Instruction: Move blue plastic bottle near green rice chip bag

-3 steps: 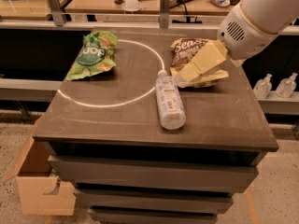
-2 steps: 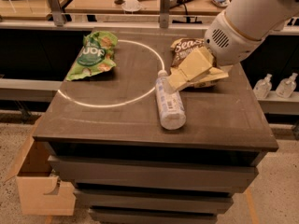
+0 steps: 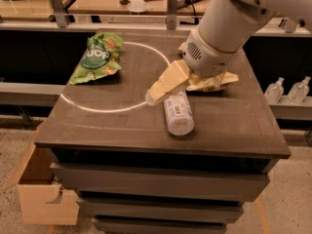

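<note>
The blue plastic bottle point(image 3: 178, 115) lies on its side in the middle of the dark table point(image 3: 234, 126), its base toward the front edge. Its cap end is hidden behind my gripper point(image 3: 155, 95). The cream-coloured gripper reaches down and to the left from the white arm point(image 3: 219, 38), with its tip out past the bottle's left side, well above the table. The green rice chip bag point(image 3: 95, 57) lies flat at the table's back left, well apart from the bottle, on the edge of a white painted circle point(image 3: 107, 108).
A brown and cream bag point(image 3: 217, 82) lies behind the bottle, mostly covered by the arm. A cardboard box point(image 3: 34, 189) stands on the floor at the left. Two small bottles point(image 3: 287, 89) stand on a shelf at the right. A rail with posts runs behind the table.
The arm has swung left and down, bringing the gripper from over the brown and cream bag across the bottle's cap end. The bottle and green bag have not moved.
</note>
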Controlling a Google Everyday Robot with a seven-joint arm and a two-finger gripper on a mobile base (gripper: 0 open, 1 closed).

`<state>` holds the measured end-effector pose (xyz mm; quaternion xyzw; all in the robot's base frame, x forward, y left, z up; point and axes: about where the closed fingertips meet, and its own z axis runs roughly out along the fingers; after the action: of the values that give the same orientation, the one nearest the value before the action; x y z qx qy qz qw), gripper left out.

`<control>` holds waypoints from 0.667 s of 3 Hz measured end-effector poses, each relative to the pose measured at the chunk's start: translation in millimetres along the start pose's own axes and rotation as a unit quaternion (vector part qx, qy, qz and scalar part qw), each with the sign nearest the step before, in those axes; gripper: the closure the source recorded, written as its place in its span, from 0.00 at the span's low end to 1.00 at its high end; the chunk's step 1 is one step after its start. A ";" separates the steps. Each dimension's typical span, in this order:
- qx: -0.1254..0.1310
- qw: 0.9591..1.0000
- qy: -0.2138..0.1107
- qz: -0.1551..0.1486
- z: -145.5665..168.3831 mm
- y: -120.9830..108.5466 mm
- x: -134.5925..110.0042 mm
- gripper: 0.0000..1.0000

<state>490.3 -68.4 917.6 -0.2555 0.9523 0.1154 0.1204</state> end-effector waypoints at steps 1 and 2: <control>0.001 1.000 0.007 0.014 13.3 5.0 -8.2 0.00; 0.019 0.998 0.036 0.038 40.5 5.3 -10.6 0.00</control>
<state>503.3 -47.8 883.3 -0.2204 0.9672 0.0921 0.0864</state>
